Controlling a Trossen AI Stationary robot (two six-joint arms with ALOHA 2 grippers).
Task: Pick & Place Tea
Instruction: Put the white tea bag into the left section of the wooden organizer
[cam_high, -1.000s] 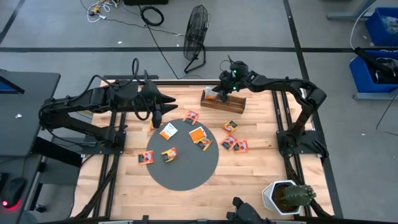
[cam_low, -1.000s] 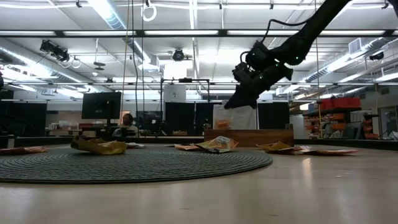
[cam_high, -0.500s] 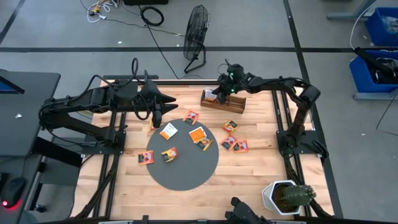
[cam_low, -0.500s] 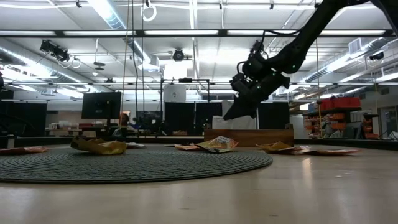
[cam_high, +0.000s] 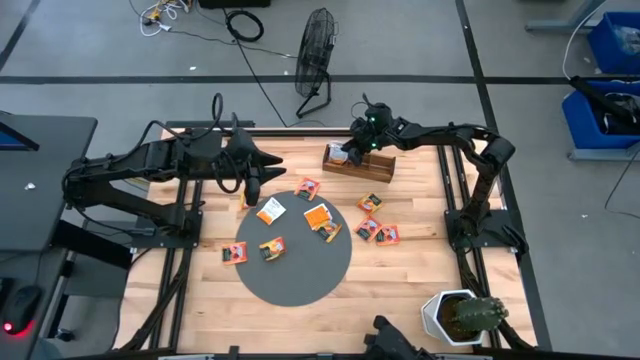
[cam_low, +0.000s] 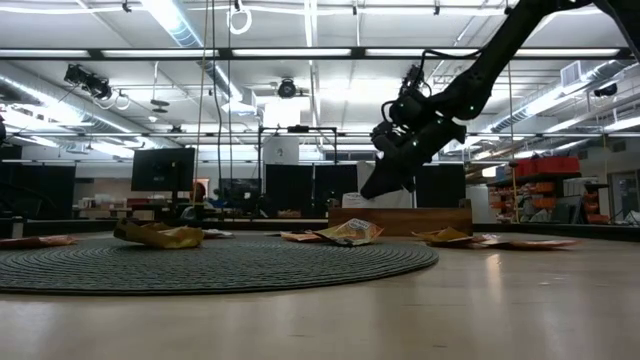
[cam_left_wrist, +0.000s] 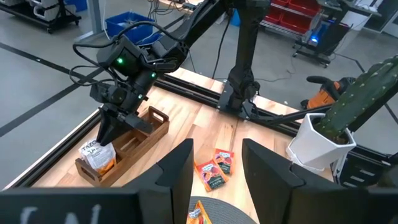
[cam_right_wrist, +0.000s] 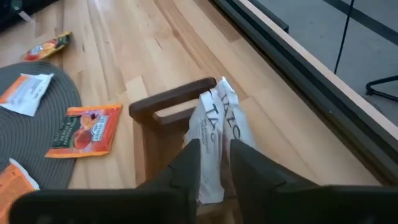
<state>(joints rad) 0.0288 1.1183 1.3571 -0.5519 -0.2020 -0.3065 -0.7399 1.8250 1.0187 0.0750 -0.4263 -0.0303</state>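
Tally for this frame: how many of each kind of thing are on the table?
Tea packets: 12 plainly seen, two of them in the box
Wooden box: 1
Grey disc: 1
Potted cactus: 1
Total: 15

A round grey mat (cam_high: 300, 275) lies in the middle of the wooden table (cam_high: 400, 290). A small wooden rack (cam_high: 372, 166) sits near the table's far edge. A potted cactus (cam_high: 462, 315) stands at the near right corner. Behind the table, a floor fan (cam_high: 317, 40) stands among loose cables (cam_high: 245, 25), with blue bins (cam_high: 612, 45) at far right.
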